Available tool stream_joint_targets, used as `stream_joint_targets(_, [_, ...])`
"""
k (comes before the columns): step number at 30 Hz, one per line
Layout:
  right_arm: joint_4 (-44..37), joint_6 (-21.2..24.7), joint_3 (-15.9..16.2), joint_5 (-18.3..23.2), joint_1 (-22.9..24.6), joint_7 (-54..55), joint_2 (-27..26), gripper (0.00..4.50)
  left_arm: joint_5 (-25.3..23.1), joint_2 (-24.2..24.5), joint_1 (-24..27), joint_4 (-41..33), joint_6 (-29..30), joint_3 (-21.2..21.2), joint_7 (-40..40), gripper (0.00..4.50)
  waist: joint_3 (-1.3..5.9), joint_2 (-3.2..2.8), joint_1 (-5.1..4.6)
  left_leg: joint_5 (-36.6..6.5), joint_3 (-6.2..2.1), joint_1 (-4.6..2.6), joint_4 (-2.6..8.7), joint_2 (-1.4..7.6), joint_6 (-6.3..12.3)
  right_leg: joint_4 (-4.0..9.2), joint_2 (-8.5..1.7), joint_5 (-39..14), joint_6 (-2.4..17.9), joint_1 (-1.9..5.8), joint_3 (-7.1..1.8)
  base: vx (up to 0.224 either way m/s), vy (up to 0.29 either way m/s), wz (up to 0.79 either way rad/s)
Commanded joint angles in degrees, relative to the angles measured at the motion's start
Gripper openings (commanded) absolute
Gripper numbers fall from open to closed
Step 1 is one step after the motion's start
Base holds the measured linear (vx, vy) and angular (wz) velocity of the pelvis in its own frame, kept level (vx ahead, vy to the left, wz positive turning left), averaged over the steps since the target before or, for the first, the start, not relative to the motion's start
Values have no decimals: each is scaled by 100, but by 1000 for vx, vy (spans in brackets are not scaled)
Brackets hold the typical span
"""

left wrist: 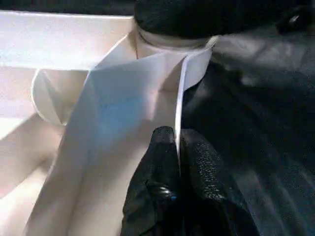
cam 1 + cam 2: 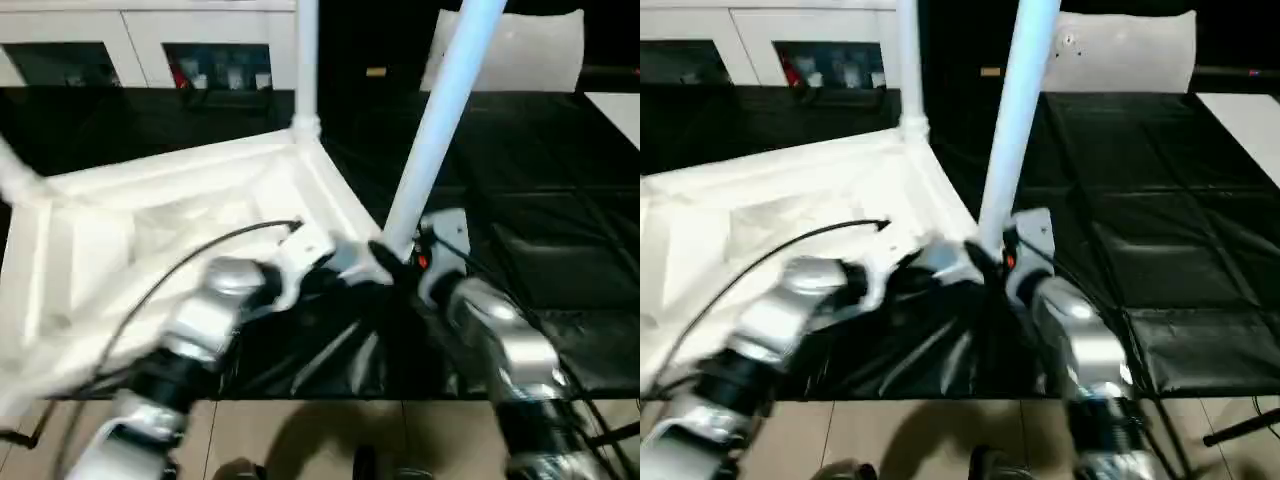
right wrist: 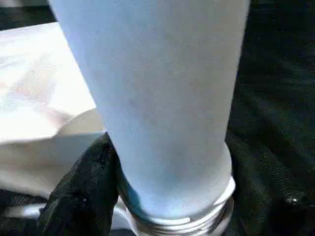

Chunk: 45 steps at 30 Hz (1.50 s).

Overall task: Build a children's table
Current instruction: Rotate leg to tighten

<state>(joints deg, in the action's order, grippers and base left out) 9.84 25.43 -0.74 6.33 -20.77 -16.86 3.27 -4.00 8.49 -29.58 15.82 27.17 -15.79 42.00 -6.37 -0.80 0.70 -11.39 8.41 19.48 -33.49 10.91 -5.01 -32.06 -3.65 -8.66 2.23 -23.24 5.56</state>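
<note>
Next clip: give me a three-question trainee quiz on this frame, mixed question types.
1. True or false: the right gripper grips the long round tapered white leg near its threaded end.
2. What does the left gripper pinch?
A. a black cable
B. the thin rim of the white plastic tabletop
C. a loose leg
3. How many legs already stand upright in a corner socket at the far corner?

Key: 1 true; 2 B; 3 one.

Indoor lab-like room: raised work surface covered in black sheeting, white cabinet with dark glass-fronted compartments point(image 2: 140, 45), beige floor tiles point(image 2: 300, 440).
</note>
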Motion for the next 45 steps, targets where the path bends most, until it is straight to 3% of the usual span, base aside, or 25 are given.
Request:
stream_joint_targets(1, [263,306,822,229,146,-229,-724,277,14,-477,-348,-148,-113,176,-962,0,300,58,-28,-1390,-23,26,418,80,350,572,-390,-3286,181,254,-191,0,0,0])
stream_joint_targets(4, [407,153,638,196,80,-10,-894,277,-162,-453,-356,-201,-81,78,-991,0,315,55,-54,-1393,-26,39,428,90,401,540,-408,-3032,305,264,-220,0,0,0])
stream_joint_targets(5, [407,153,638,196,80,-10,-894,333,-162,-453,-356,-201,-81,78,-991,0,311,55,-57,-1380,-27,43,435,97,413,529,-408,-2969,337,264,-228,0,0,0])
stream_joint_targets(10, [324,-259,580,75,42,-1,-771,375,-171,-162,-220,-274,-142,-65,-567,0,332,46,-80,-1228,-30,86,440,104,439,480,-431,-2657,460,300,-251,0,0,0])
stream_joint_targets(12, [128,-296,506,146,115,-137,-673,389,-174,-22,-154,-306,-201,-82,-393,0,345,51,-96,-1035,-8,93,427,114,508,436,-421,-2256,618,303,-281,0,0,0])
stream_joint_targets(14, [-197,-388,422,232,289,-480,-383,423,-164,215,-81,-280,-383,-72,-154,0,369,49,-81,-912,-4,106,416,120,584,404,-413,-2055,706,322,-286,0,0,0])
stream_joint_targets(15, [-308,-421,388,269,356,-621,-267,423,-157,306,-58,-261,-472,-71,-51,0,377,53,-81,-775,-4,148,412,123,633,368,-414,-1856,780,343,-292,0,0,0])
stream_joint_targets(19, [-652,-574,254,436,603,-1352,337,443,-79,738,15,-204,-810,-95,526,0,405,41,-68,-480,29,168,375,120,741,316,-401,-1387,963,365,-306,0,0,0])
stream_joint_targets(21, [-740,-725,217,509,694,-1849,754,443,5,1021,31,-129,-1166,-167,972,0,419,32,-51,-358,43,157,364,129,794,296,-396,-1167,1046,357,-317,0,0,0])
stream_joint_targets(24, [-776,-884,242,573,756,-2449,1205,443,75,1311,38,-12,-1552,-277,1497,0,401,26,8,-419,59,126,369,140,863,315,-386,-1293,1022,335,-312,0,0,0])
stream_joint_targets(27, [-751,-1011,320,639,725,-3141,1699,443,167,1549,-13,155,-1916,-351,2028,0,381,31,21,-567,59,112,381,153,820,334,-382,-1526,1008,322,-301,0,0,0])
stream_joint_targets(30, [-693,-1112,447,743,611,-3866,2163,443,364,1732,-117,299,-2241,-396,2644,0,389,26,118,-636,67,65,387,180,784,336,-394,-1623,1031,303,-316,0,0,0])
stream_joint_targets(33, [-623,-1167,566,767,512,-4201,2347,443,452,1841,-181,379,-2440,-477,3024,0,392,32,162,-605,68,64,390,191,795,302,-413,-1417,1163,303,-332,0,0,0])
stream_joint_targets(36, [-498,-1366,788,649,379,-4566,2515,443,538,1939,-264,477,-2607,-571,3452,0,398,42,204,-619,72,70,390,183,741,300,-422,-1592,1114,325,-329,0,0,0])
stream_joint_targets(40, [-210,-1677,1091,555,118,-5116,2608,443,524,2024,-406,643,-2883,-707,3912,0,409,50,258,-526,75,73,382,204,745,272,-424,-1443,1155,321,-331,0,0,0])
stream_joint_targets(41, [-170,-1671,1130,587,63,-5214,2606,415,505,2031,-435,683,-2935,-730,3960,0,418,39,279,-469,72,64,380,211,758,258,-423,-1340,1199,318,-332,0,0,0])
stream_joint_targets(45, [-89,-1656,1273,621,-65,-5498,2643,387,475,2029,-505,803,-3074,-751,4042,0,418,46,289,-456,70,82,375,215,770,239,-427,-1242,1244,333,-328,0,0,0])
